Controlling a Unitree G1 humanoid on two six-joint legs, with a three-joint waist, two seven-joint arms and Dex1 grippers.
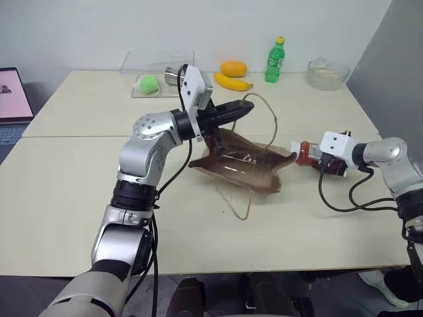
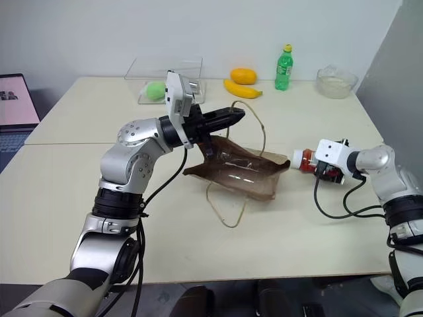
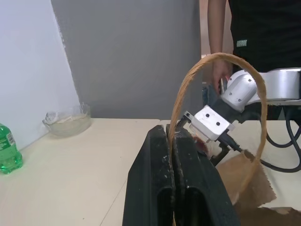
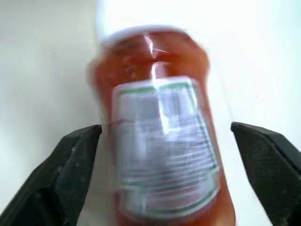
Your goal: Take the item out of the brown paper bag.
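Observation:
The brown paper bag (image 1: 244,165) sags low over the middle of the table, pulled up by one thin loop handle (image 3: 188,80). My left gripper (image 1: 246,109) is shut on that handle above the bag. The bag's second handle trails on the table in front of it. The item (image 1: 305,153), a small red sauce bottle with a white label, lies on the table just right of the bag and outside it. My right gripper (image 4: 164,128) is open around the bottle. Each finger (image 4: 77,155) stands clear of the bottle's sides.
Along the table's far edge stand a green soda bottle (image 1: 275,61), a banana (image 1: 232,82) with an orange fruit, a glass bowl (image 1: 328,72) and a clear tray holding a green ball (image 1: 149,83). A laptop (image 1: 13,99) sits far left. A person (image 3: 254,28) stands behind the right arm.

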